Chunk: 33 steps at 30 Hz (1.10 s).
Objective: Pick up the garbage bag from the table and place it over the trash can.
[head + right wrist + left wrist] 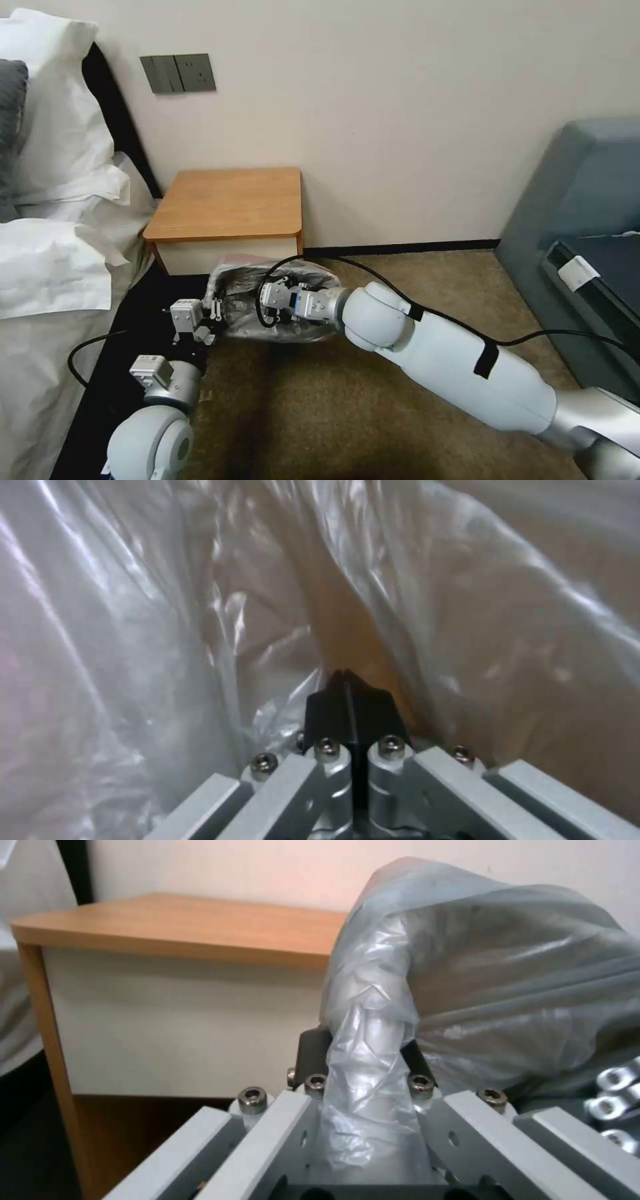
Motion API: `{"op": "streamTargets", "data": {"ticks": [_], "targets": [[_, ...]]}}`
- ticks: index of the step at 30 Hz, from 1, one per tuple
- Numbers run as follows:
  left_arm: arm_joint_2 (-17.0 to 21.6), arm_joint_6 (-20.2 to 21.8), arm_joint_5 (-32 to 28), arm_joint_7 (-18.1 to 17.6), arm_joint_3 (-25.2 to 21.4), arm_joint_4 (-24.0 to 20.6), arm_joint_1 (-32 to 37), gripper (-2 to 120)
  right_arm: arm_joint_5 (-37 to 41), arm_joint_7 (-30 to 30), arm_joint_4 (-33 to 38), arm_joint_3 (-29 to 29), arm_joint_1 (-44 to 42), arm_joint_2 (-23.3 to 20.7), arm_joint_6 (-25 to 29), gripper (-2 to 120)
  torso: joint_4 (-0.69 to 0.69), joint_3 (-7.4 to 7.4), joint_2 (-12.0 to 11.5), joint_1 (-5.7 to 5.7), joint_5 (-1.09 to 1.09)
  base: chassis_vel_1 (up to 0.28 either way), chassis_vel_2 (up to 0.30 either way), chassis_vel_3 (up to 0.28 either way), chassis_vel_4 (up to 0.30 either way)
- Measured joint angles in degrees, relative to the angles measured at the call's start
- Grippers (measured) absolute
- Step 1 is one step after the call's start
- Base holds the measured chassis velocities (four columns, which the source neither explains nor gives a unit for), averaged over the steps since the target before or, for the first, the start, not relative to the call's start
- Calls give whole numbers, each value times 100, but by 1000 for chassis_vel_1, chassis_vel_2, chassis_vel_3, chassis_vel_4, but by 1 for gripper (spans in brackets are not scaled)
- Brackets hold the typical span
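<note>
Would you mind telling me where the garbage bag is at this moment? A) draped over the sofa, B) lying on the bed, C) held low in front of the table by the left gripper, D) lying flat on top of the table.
C: the garbage bag hangs in front of the table, with only the left gripper shut on its plastic.

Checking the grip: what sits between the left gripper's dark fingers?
A bunched fold of the thin grey translucent garbage bag fills the left gripper, seen in the left wrist view.
</note>
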Motion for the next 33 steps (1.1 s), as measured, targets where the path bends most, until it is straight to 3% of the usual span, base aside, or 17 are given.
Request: {"op": "streamTargets", "data": {"ticks": [10,33], "targets": [[-4,-5,-17,7,13,-142,65,5,-16,186,-150,-64,-28,88,-164,0,-1,0,0,0,0,0,0,0,0],[-5,590,-11,-67,58,-708,458,5,131,140,-129,-247,-26,-3,-586,0,-1,0,0,0,0,0,0,0,0]]}}
